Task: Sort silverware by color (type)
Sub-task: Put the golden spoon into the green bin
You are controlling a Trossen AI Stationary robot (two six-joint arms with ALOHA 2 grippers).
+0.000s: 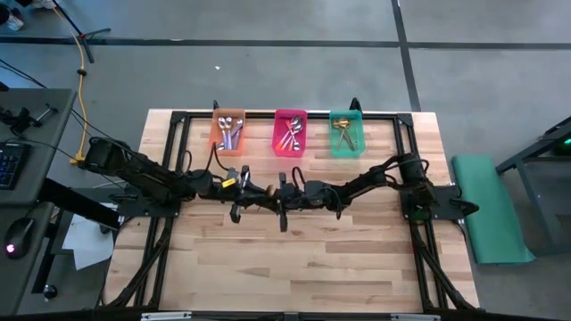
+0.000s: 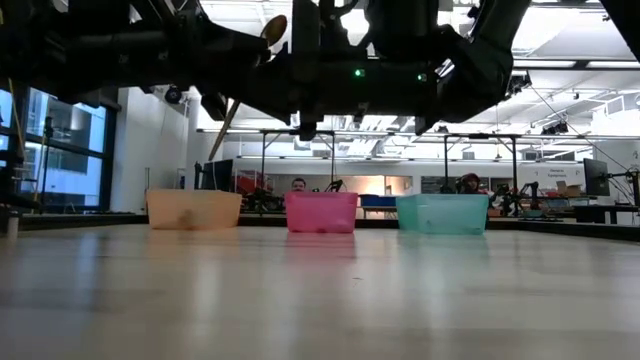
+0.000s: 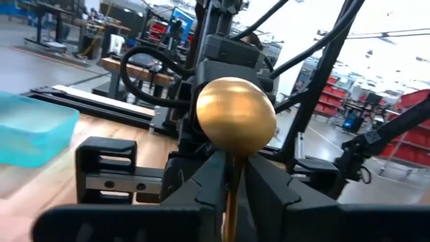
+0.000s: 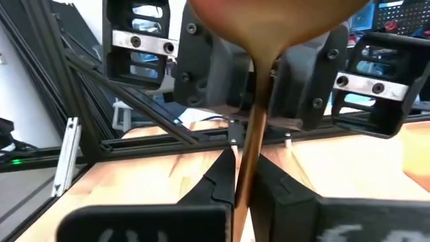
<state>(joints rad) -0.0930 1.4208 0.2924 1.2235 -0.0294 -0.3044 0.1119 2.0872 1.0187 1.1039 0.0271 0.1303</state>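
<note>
- High view: both arms reach inward and meet over the middle of the table (image 1: 294, 259), in front of the three bins. A gold spoon (image 1: 268, 190) sits between the left gripper (image 1: 243, 187) and the right gripper (image 1: 287, 190), standing roughly upright with its bowl on top. The orange bin (image 1: 228, 132) and pink bin (image 1: 290, 132) hold silver-bowled spoons; the green bin (image 1: 346, 133) holds gold ones and lies well apart from the meeting point, on the right arm's side.
- Low view: the arms hang dark across the top, well above the table. The spoon's bowl (image 2: 274, 27) shows gold, tilted, among the links. The three bins stand in a row behind.
- Left wrist view: the left gripper (image 3: 232, 181) has its fingers starting to open around the gold handle, with the bowl (image 3: 235, 117) standing just beyond the fingertips and the right arm's wrist right behind it.
- Right wrist view: the right gripper (image 4: 243, 180) has its fingers pressed against the same handle, the bowl (image 4: 279, 20) filling the top.
- Judgement: this looks like a handover mid-grip, the right gripper clamped on the spoon and the left starting to let go. The right arm is nearer the green bin, so the left is letting go first.
</note>
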